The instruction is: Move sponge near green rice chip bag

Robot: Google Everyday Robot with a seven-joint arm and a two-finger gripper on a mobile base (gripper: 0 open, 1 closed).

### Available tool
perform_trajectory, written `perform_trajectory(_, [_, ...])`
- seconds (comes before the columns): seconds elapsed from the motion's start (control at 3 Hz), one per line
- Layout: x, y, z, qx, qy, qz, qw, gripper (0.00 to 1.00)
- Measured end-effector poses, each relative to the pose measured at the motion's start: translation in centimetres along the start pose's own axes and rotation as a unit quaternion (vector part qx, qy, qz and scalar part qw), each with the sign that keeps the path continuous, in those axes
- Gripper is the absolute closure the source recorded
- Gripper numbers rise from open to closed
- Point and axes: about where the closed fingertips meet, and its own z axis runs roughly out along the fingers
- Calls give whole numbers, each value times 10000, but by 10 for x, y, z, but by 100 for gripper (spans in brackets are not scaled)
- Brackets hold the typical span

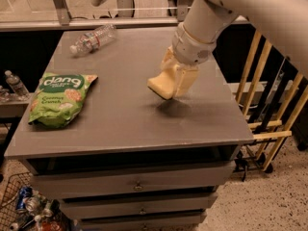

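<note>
Gripper [176, 82] clamped on the sponge [160, 86], raised off the table [126, 125], well to the right of the green rice chip bag [59, 100].

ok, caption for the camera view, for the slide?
Hand holds the sponge lifted over the table, well apart from the green rice chip bag.

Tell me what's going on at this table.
The robot's gripper holds the sponge just above the right half of the grey table, with its shadow underneath. The green rice chip bag lies flat near the left edge, well apart from the sponge. A water bottle lies on its side at the far left corner. The move is not yet done.
</note>
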Motion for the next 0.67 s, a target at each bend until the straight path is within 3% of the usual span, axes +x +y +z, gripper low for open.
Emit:
perform_trajectory(0.33, [-54, -25, -5, 191, -350, -714, 9967, 100])
perform_trajectory(0.67, [-100, -38, 22, -33, -486, -1263, 9908, 100])
